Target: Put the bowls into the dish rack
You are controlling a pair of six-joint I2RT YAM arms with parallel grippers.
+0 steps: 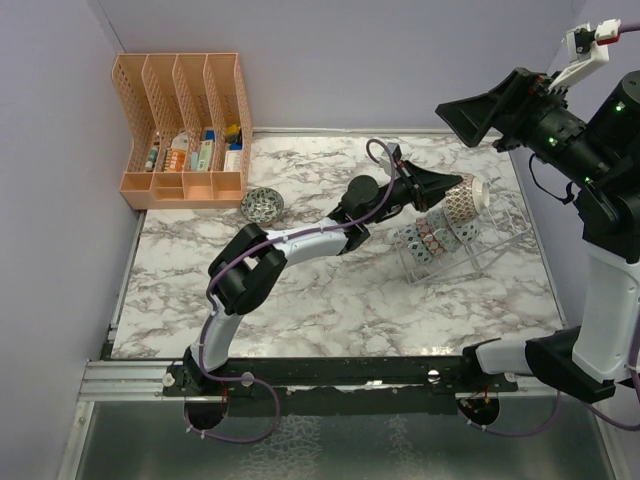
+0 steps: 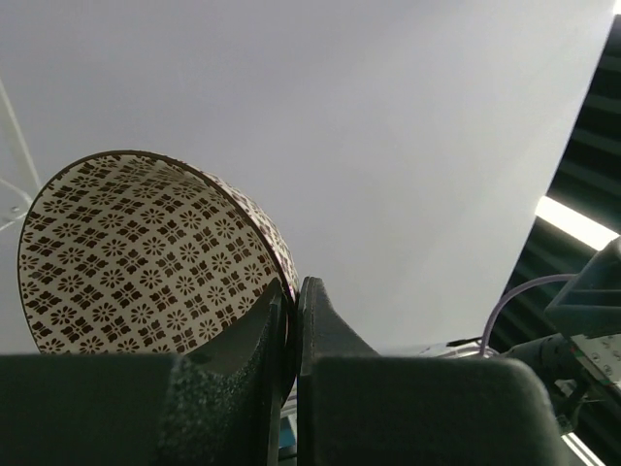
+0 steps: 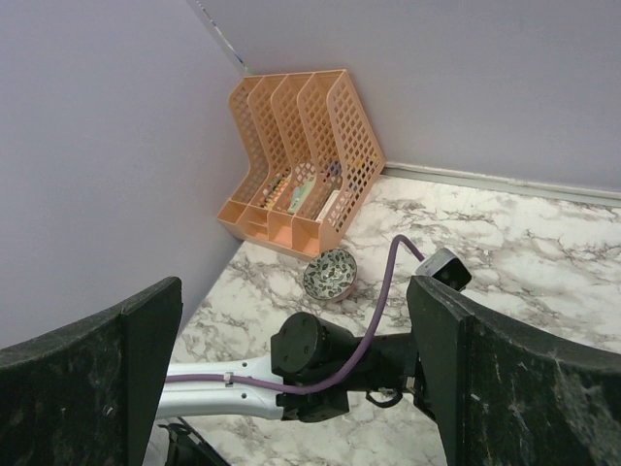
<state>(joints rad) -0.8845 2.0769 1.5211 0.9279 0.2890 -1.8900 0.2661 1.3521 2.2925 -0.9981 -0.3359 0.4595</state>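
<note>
1. Two arms show in the top view. The left gripper (image 1: 448, 196) reaches far across the marble table (image 1: 330, 300) and is clamped on the rim of a brown bowl (image 1: 463, 200). The brown bowl lies on its side, just above the dish rack (image 1: 500, 222). Other bowls (image 1: 430, 238) stand on edge in the dish rack. A grey-green bowl (image 1: 262, 205) sits on the table near the peach organizer (image 1: 185, 130). The right gripper (image 1: 478, 117) is held high, well away from the rack.
2. From the left wrist, the left gripper (image 2: 294, 311) pinches the brown bowl (image 2: 146, 252) by its rim, one finger inside and one outside.
3. From the right wrist, the right gripper (image 3: 291, 301) has its fingers (image 3: 87, 379) wide apart with nothing held. Below are the grey-green bowl (image 3: 330, 275) and the peach organizer (image 3: 301, 165).
</note>
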